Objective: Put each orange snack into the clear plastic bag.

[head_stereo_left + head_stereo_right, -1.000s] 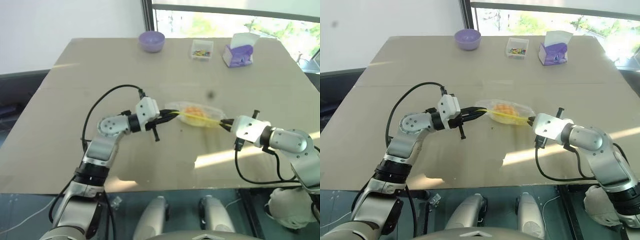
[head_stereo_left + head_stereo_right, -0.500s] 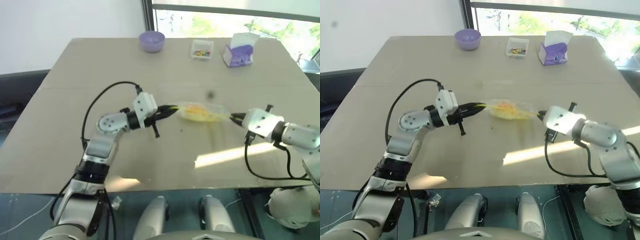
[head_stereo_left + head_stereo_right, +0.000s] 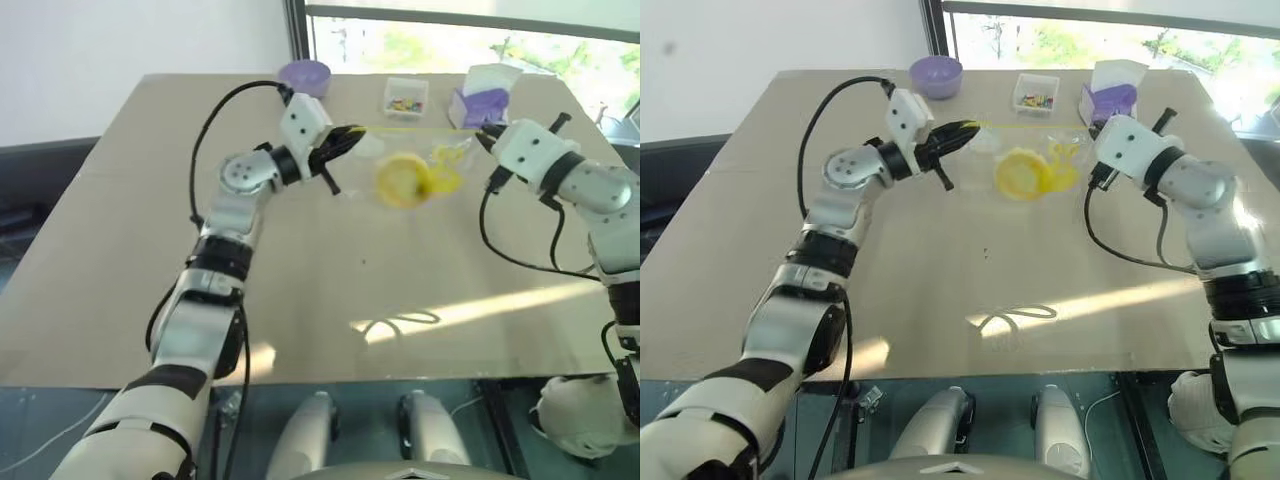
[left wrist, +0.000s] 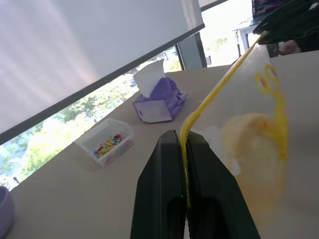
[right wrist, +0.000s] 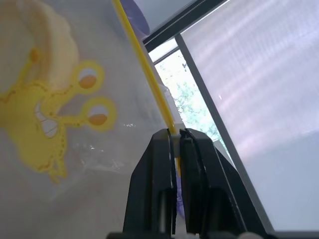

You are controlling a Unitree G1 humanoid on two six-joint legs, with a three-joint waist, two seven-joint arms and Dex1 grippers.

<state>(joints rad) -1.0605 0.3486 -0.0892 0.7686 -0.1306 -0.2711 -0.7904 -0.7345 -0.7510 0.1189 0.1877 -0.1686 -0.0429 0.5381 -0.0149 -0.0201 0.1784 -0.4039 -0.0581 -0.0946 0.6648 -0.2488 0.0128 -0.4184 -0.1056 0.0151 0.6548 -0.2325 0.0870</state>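
Yellow-orange round bun [image 3: 402,180] already hangs inside the crinkly clear plastic zip bag [image 3: 1065,160], raised above the tan table [image 3: 300,280]; left gripper [image 3: 350,134] and right gripper [image 3: 484,136] each pinch its yellow seal strip [image 4: 219,94]; no other bun is visible, so bagging looks done

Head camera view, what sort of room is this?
Probably an office or lab by a window: a large beige table, big windows showing trees, and a purple tissue packet beside a small clear box.
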